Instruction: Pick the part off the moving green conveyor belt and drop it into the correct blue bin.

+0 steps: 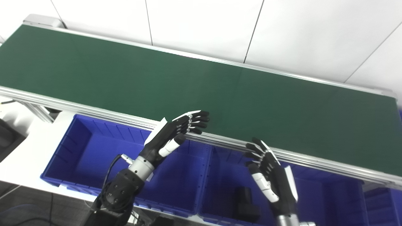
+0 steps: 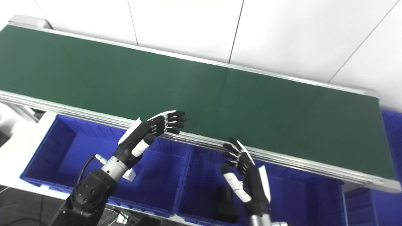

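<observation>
The green conveyor belt [image 1: 201, 91] runs from upper left to lower right, and I see no part on it. My left hand [image 1: 176, 130] hovers open over the belt's near rail, fingers stretched toward the belt. My right hand [image 1: 270, 169] is open too, fingers pointing up at the rail, holding nothing. Below the rail stand blue bins: a left bin [image 1: 94, 150] and a middle bin [image 1: 226, 175]. A dark part [image 1: 246, 202] lies in the middle bin, beside my right hand. In the left bin a small white piece [image 2: 129, 174] shows behind my left forearm.
The belt's aluminium rail [image 1: 94, 110] separates the belt from the bins. Another blue bin [image 1: 381, 201] sits at the far right. White wall panels [image 1: 220, 25] rise behind the belt. A white table edge [image 1: 28, 157] lies left of the bins.
</observation>
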